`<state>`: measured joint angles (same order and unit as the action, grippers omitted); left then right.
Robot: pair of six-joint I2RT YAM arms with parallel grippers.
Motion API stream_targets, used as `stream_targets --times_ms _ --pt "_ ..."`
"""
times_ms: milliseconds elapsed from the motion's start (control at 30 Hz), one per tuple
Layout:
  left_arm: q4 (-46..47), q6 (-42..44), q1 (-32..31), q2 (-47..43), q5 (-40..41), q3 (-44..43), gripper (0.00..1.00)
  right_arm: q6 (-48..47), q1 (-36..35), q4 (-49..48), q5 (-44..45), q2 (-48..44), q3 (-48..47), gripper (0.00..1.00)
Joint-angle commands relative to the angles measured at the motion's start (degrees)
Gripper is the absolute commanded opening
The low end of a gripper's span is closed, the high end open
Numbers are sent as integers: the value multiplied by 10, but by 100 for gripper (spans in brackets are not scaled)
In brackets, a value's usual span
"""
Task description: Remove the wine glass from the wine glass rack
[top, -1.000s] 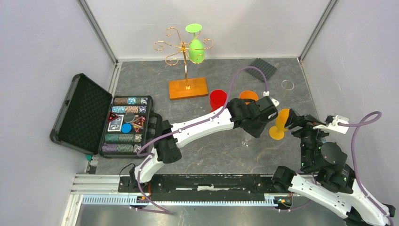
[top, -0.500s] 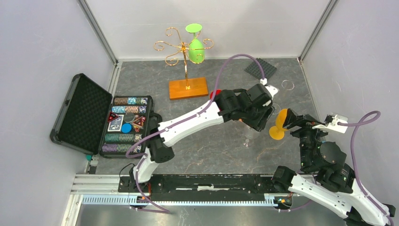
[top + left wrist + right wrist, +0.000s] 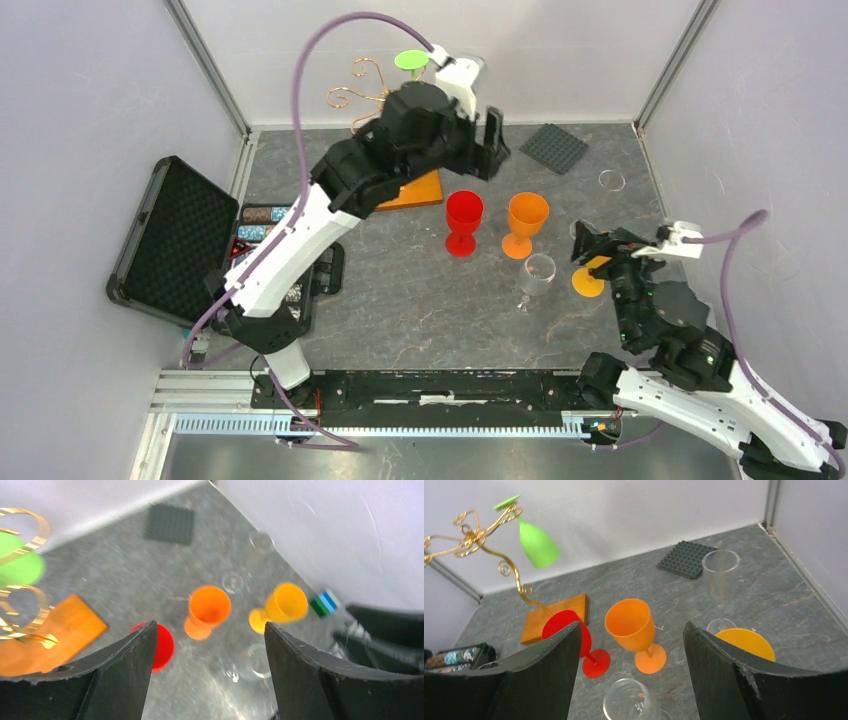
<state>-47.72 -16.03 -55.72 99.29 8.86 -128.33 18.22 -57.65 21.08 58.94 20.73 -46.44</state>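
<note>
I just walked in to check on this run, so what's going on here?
The job is lifting a glass off the wine glass rack. The green wine glass hangs upside down from it, not yet taken. The left claw is raised near the rack, open and empty. The right claw is raised, also open. A red glass, an orange glass and a clear glass stand on the table.

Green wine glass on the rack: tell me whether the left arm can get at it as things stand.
Probably yes. The left gripper is open and high up beside the green wine glass on the wine glass rack, nothing between them. It points away from it, so it must turn first.
</note>
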Motion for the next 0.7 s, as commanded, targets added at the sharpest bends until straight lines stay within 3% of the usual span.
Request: stream_targets --times_ms 0,367,500,667 --pt "54 -9 81 -5 25 -29 82 8 -3 -39 -58 70 -33 78" --pt "216 -224 313 36 -41 4 75 66 -3 -56 -113 153 -32 77" --pt "211 -307 353 114 -59 -60 65 77 -2 -64 -119 151 -22 76" --pt "207 -346 359 189 -53 -119 56 79 -3 -67 -117 157 -17 75"
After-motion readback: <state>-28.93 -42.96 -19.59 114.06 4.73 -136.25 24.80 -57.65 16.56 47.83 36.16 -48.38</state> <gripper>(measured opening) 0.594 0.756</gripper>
